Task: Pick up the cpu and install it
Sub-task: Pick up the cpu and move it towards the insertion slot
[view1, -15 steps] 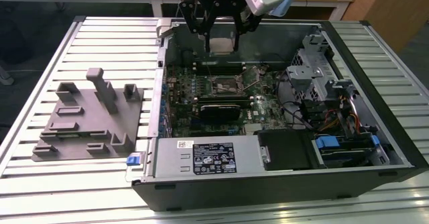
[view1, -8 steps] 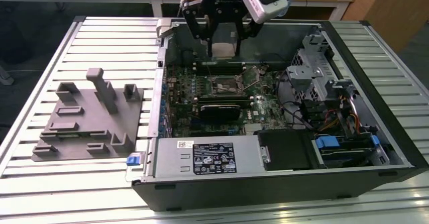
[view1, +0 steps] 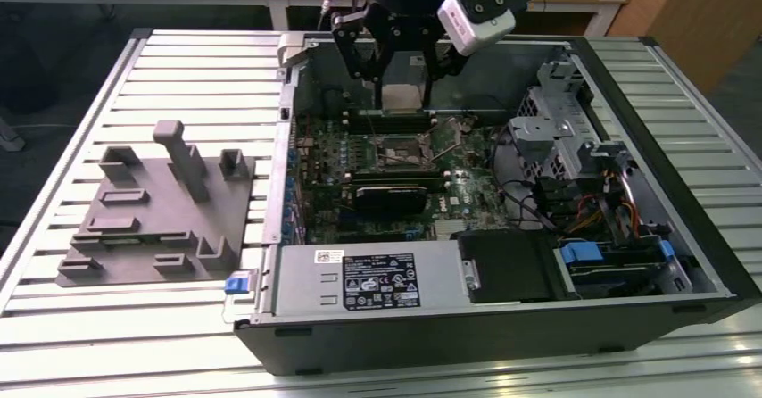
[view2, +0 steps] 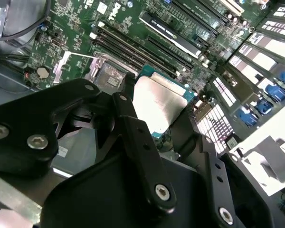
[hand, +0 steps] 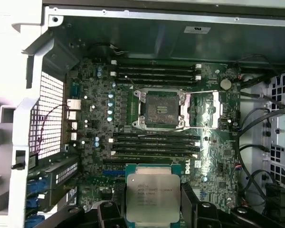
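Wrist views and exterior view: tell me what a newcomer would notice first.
The silver-topped cpu stands out, clamped in the black tool above the motherboard of the open case. The empty socket sits mid-board between memory slots. A grey fixture lies on the slatted table, at the exterior view's left of the case.

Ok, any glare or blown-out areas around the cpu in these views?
Second wrist view: the cpu, held in the end effector, has its metal top washed out to white. First wrist view: its top is evenly lit, while the case frame is blown out. Exterior view: the slatted table is bright, the motherboard darker.
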Motion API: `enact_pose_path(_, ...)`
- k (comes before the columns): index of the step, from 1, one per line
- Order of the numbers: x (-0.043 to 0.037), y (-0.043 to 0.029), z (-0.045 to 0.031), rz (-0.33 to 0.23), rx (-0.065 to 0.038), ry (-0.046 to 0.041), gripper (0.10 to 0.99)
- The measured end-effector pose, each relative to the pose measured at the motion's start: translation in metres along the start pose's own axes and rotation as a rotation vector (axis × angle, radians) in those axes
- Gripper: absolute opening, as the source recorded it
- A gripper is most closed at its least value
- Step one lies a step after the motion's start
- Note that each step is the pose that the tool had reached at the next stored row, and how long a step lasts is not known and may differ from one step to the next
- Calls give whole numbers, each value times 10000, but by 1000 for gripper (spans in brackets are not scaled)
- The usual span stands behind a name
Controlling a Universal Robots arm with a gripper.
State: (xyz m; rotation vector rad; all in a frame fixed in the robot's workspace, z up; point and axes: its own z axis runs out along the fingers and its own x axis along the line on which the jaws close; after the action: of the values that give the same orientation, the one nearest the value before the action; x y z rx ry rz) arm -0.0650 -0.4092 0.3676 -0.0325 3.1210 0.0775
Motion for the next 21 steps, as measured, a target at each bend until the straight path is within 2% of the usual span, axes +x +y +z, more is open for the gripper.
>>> enact_pose_path(21,-171,-15,299,3,-2,66,545)
